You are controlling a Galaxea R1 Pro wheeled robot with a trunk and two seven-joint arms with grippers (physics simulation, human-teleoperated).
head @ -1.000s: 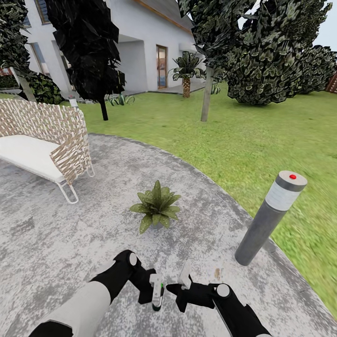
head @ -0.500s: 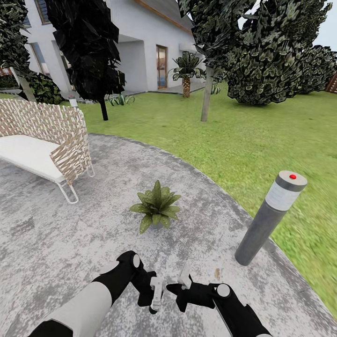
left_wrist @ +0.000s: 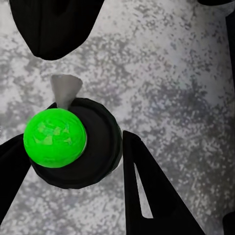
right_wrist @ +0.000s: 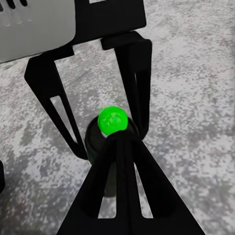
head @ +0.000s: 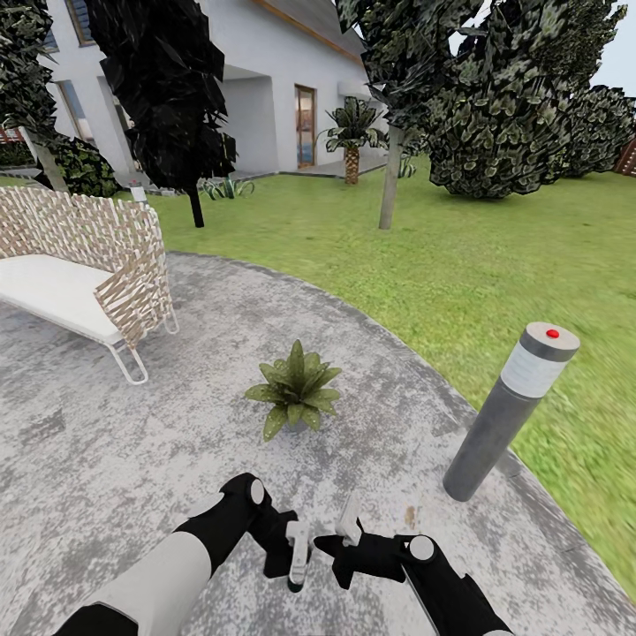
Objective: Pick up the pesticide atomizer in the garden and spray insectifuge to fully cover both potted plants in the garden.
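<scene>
We have the pesticide atomizer (head: 298, 555) gripped in the left claw (head: 284, 552), fingers closed on its body, held low over the paving (head: 106, 442). In the left wrist view its round head (left_wrist: 73, 142) carries a bright green ball. The right claw (head: 346, 541) sits just beside it, fingers closed together, nothing held. Pick-up looks done; we judge the spraying step is in hand. Next move calls for aiming the nozzle forward at the potted plant (head: 295, 389), ahead of both claws. Count: one atomizer, one potted plant in view, two bollard lamps (head: 511, 411), one woven chair (head: 84, 265).
</scene>
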